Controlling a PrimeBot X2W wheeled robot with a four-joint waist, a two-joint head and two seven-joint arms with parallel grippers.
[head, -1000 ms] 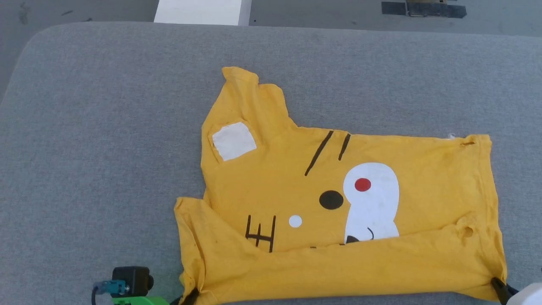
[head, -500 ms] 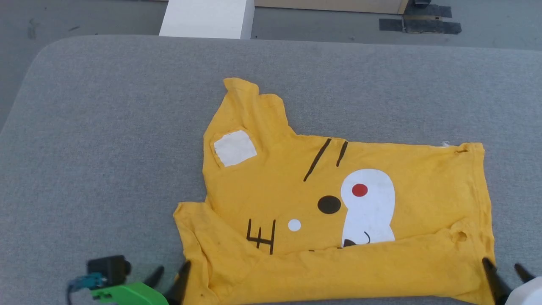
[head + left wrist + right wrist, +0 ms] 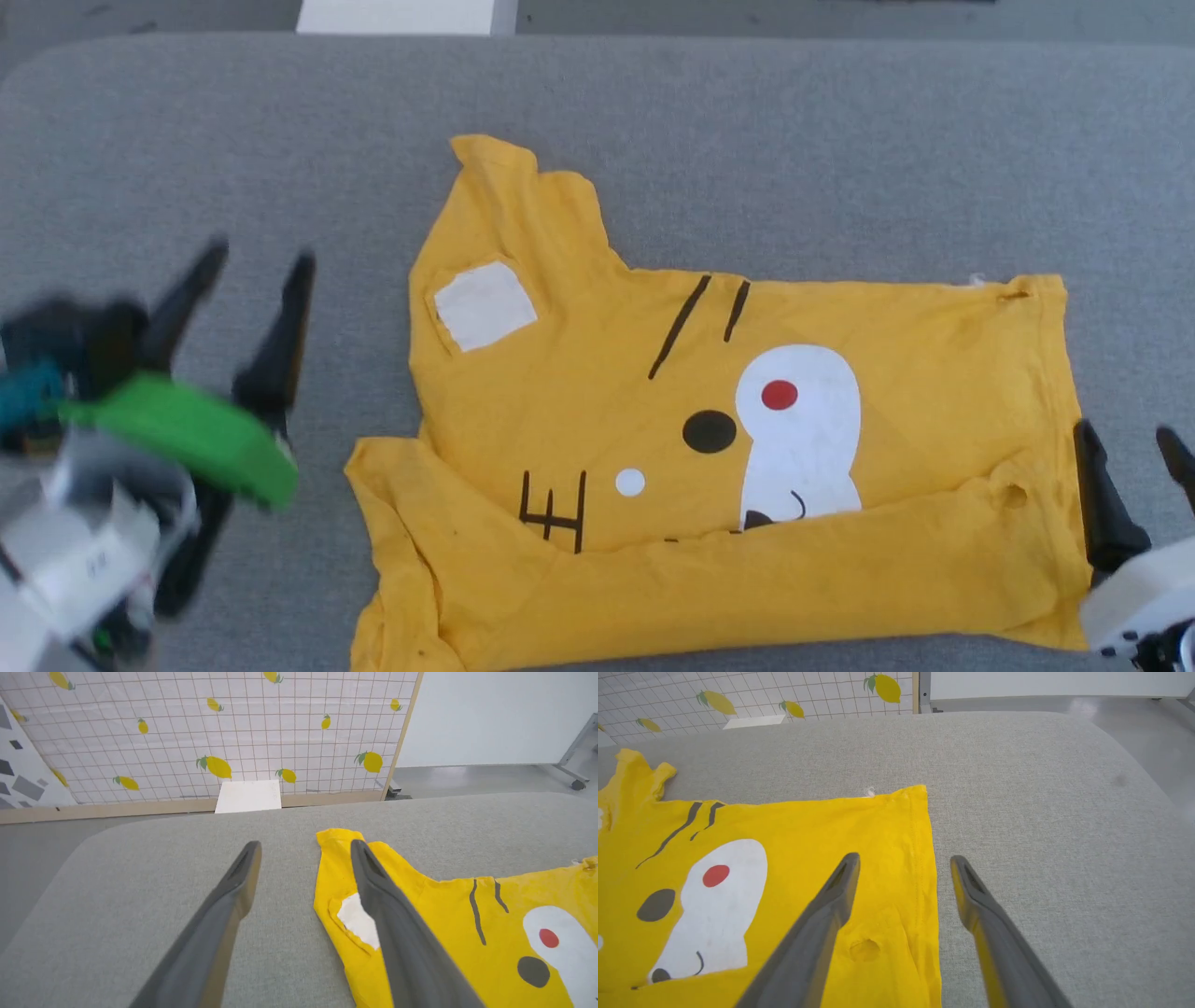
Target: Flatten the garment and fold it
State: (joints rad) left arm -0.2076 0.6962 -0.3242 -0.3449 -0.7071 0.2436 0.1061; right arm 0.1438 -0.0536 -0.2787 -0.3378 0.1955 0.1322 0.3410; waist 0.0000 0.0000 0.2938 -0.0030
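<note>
- garment (image 3: 728, 448) — yellow tee lying mid grey padded surface (image 3: 840, 140), nearer the robot's edge, mostly flat.
- Handling, judged: thin, light, floppy. It won't hold shape, will drag and bunch on the felt-like cover, and is not fragile. A small dimple in the cloth sits near the right end.
- Where to grip: pinch corners or seamed edges, namely the hem (image 3: 1055, 373) corners on the right and the shoulder or sleeve (image 3: 509, 187) on the left. A mid-panel pinch would only tent it.
- Long axis runs left–right across the head view, with the hem toward the robot's right and the sleeve end toward its left. The sleeve pokes away from the robot.
- The near long edge is turned up as a folded band (image 3: 747, 588), covering the lower print.
- left gripper (image 3: 261, 254): jaws spread wide, empty, off the garment's left side over bare cover. It is blurred, so height is hard to tell.
- right gripper (image 3: 1125, 432): jaws spread wide, empty, astride the hem edge — one finger over fabric, one over bare cover.
</note>
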